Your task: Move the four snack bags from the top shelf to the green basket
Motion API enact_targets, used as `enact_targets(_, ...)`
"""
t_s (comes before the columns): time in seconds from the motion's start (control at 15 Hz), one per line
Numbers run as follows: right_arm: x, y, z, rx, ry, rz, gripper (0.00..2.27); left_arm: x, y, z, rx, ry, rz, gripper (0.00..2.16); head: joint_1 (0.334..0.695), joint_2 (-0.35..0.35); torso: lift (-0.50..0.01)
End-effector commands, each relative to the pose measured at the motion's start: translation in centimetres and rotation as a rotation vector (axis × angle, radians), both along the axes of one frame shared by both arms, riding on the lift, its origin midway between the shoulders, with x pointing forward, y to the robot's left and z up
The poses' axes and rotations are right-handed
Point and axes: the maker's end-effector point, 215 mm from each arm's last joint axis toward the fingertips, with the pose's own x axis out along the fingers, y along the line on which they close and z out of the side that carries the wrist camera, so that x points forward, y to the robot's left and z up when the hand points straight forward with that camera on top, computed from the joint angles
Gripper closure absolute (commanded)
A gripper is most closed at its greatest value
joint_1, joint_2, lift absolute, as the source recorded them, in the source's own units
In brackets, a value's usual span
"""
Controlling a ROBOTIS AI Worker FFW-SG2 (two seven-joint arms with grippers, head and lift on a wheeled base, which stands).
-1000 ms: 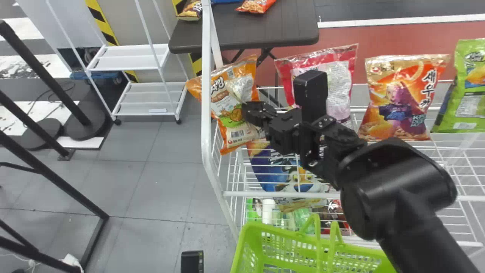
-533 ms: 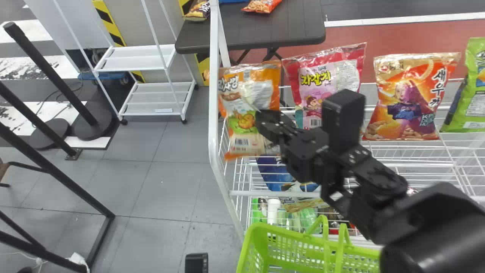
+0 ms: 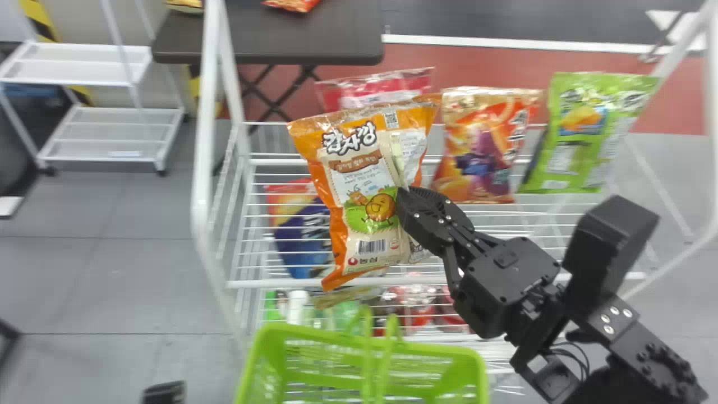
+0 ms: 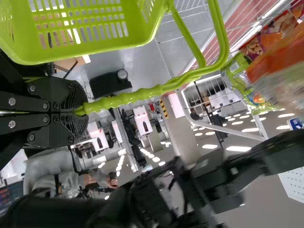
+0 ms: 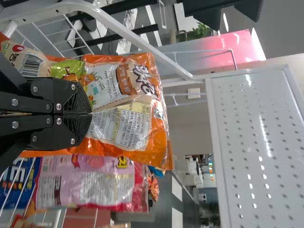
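Four snack bags (image 3: pixel 359 185) at the top shelf (image 3: pixel 252 284), one green basket (image 3: pixel 314 335).

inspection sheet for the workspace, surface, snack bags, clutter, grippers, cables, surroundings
surface: white wire rack, top shelf
job's things: orange-and-cream snack bag held over the shelf; red-and-pink bag partly behind it, orange-red bag and green bag at the shelf's far side; green basket in front of the rack
clutter: blue bag and white bottle below the top shelf
grippers: right shut on the orange-and-cream bag; left shut on the basket's handle
cables: thin black ones looped by the right arm
surroundings: dark table behind the rack, white shelf cart left of it
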Motion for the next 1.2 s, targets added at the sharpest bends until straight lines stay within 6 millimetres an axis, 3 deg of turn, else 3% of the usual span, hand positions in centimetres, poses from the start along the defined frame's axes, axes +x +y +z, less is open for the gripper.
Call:
enact_targets(0.0, -1.4, -4.5, 1.0, -0.024, -0.003, -0.056, 2.01, 0.5, 0.4, 0.0, -0.002, 0.003, 0.032, 1.43, 0.695, -0.185, 0.000)
enact_targets(0.2, -2.2, -9.3, -0.3, -0.073, 0.040, -0.121, 2.02, 2.2, 1.0, -0.3, 0.033, -0.039, 0.089, 1.43, 0.695, -0.305, 0.000)
enact_targets(0.4, -4.3, -12.5, -4.9, -0.038, 0.227, -0.153, 2.02, 2.6, 0.7, -0.3, 0.050, -0.056, 0.104, 1.43, 0.695, -0.350, 0.000)
enact_targets(0.87, -12.0, -10.6, -16.6, 0.126, 0.722, -0.106, 2.02, 3.1, -0.4, -0.2, 0.064, -0.082, 0.108, 1.43, 0.695, -0.350, 0.000)
enact_targets(1.13, -13.9, -6.9, -19.0, 0.184, 0.821, -0.032, 2.02, 3.2, -0.3, -0.2, 0.064, -0.084, 0.108, 1.43, 0.695, -0.350, 0.000)
